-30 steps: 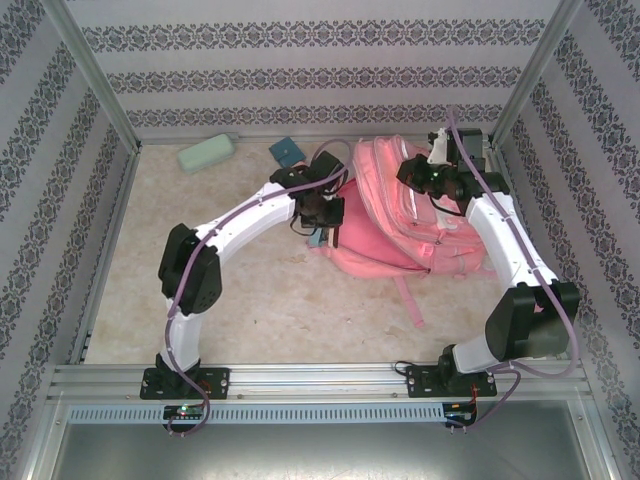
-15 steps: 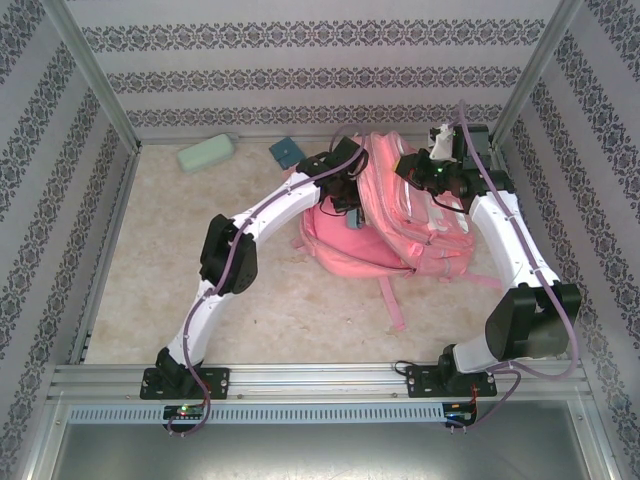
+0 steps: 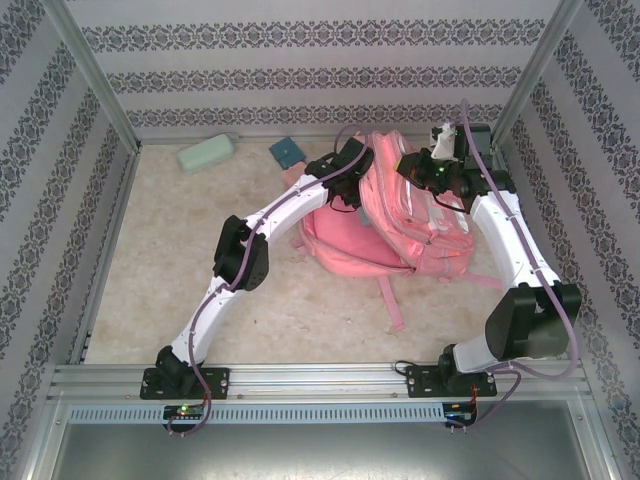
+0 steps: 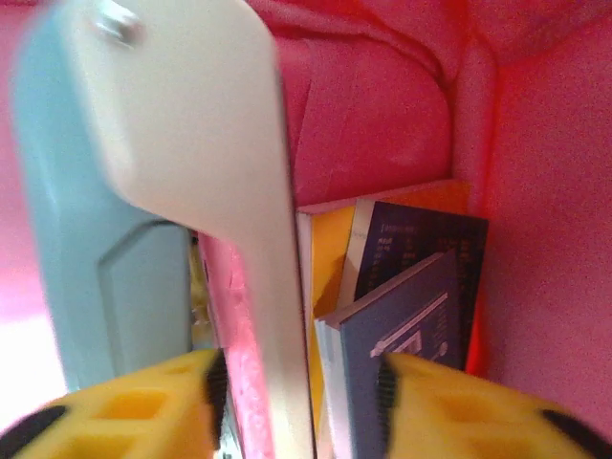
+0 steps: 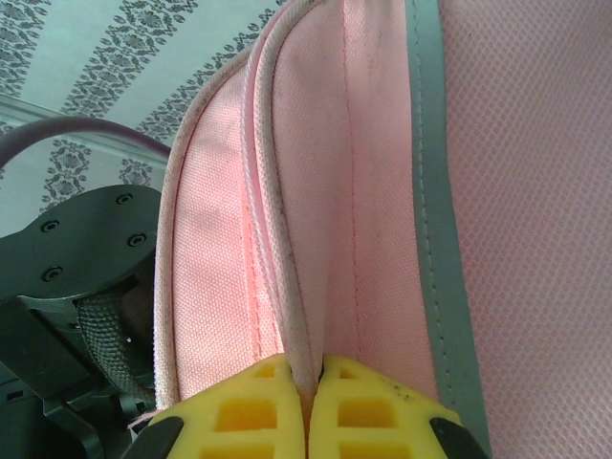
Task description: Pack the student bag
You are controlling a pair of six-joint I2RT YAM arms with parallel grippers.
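Note:
The pink student bag (image 3: 400, 240) lies at the back right of the table, its mouth held up. My right gripper (image 5: 314, 382) is shut on a fold of the bag's pink rim (image 5: 287, 239), high at the back (image 3: 440, 165). My left arm's wrist (image 3: 348, 165) dips into the opening. Inside, my left gripper (image 4: 301, 402) stands open. A pale blue and white flat item (image 4: 191, 143) rises between its yellow fingers (image 4: 124, 411), close to the left one. Dark blue books (image 4: 411, 306) and a yellow one (image 4: 330, 258) stand against the pink lining (image 4: 555, 239).
A pale green case (image 3: 206, 152) and a small teal item (image 3: 287, 151) lie along the back wall, left of the bag. A pink strap (image 3: 390, 300) trails toward the front. Metal frame posts and patterned walls close in the table.
The left arm swung from beside the bag up and right into its opening, carrying the pale blue item. Its jaws have parted. The right gripper kept hold of the rim.

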